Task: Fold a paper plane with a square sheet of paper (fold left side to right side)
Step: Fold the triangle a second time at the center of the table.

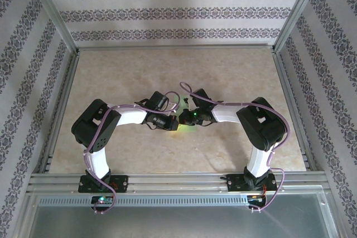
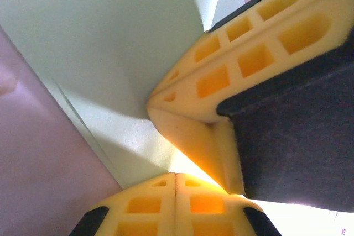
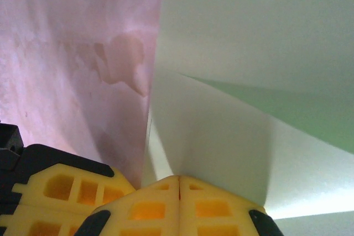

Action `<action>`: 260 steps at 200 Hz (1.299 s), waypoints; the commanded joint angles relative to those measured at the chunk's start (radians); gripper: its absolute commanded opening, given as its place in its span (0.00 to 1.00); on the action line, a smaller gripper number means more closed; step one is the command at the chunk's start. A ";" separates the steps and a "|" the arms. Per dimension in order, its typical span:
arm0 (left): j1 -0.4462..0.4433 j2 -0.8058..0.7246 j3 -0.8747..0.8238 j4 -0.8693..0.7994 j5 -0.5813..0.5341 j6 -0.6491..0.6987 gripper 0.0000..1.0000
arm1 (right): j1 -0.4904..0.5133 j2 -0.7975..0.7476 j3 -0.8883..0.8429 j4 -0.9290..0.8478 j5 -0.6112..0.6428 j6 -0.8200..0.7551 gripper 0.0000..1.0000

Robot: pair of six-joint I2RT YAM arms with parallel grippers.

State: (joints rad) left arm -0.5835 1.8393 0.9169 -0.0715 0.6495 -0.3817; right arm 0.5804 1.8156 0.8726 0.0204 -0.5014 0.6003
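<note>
The light green sheet of paper (image 1: 182, 127) lies at the table's middle, mostly hidden under both wrists, so I cannot tell whether it has the paper plane's shape. Up close the paper (image 2: 121, 53) shows folded layers and creases. My left gripper (image 2: 176, 174) is shut, the paper pinched between its pads. Just ahead of it, the right gripper's yellow fingers (image 2: 249, 64) come in from the upper right. My right gripper (image 3: 179, 178) is also shut, tips resting on a folded flap of the paper (image 3: 238, 136). In the top view the left gripper (image 1: 174, 120) and right gripper (image 1: 187, 116) almost touch.
The beige marbled table (image 1: 167, 71) is walled by an aluminium frame and patterned panels on three sides. A metal rail (image 1: 178, 179) carrying both arm bases runs along the near edge. The left gripper's finger (image 3: 61, 189) sits close beside my right fingers.
</note>
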 commanded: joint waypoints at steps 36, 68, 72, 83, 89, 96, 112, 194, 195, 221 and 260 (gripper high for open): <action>-0.015 0.037 -0.036 -0.123 -0.139 0.031 0.00 | -0.019 0.034 -0.040 0.022 0.044 -0.064 0.00; -0.015 0.037 -0.052 -0.116 -0.140 0.026 0.00 | -0.057 0.023 -0.043 0.029 0.034 -0.075 0.00; -0.015 0.037 -0.054 -0.114 -0.141 0.027 0.00 | -0.061 0.021 -0.042 0.029 0.032 -0.077 0.00; -0.015 0.038 -0.056 -0.114 -0.142 0.026 0.00 | -0.076 0.019 -0.037 0.027 0.026 -0.083 0.00; -0.015 0.037 -0.058 -0.116 -0.143 0.026 0.00 | -0.085 0.019 -0.034 0.027 0.021 -0.084 0.00; -0.015 0.037 -0.058 -0.116 -0.143 0.027 0.00 | -0.095 0.020 -0.031 0.027 0.016 -0.086 0.00; -0.015 0.035 -0.062 -0.114 -0.144 0.026 0.00 | -0.120 0.023 -0.025 0.029 0.005 -0.091 0.00; -0.015 0.032 -0.061 -0.102 -0.140 0.020 0.00 | -0.250 0.037 -0.005 0.021 -0.047 -0.125 0.00; -0.015 0.032 -0.060 -0.102 -0.139 0.020 0.00 | -0.251 0.037 -0.005 0.021 -0.047 -0.125 0.00; -0.015 0.031 -0.058 -0.092 -0.134 0.018 0.00 | -0.276 0.017 0.010 -0.004 -0.049 -0.135 0.00; -0.018 0.030 -0.048 -0.086 -0.129 0.021 0.00 | -0.278 -0.070 0.037 -0.058 -0.045 -0.131 0.00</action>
State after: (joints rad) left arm -0.5900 1.8324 0.9092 -0.0593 0.6277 -0.3771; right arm 0.3031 1.8198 0.8757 0.0154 -0.5667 0.4900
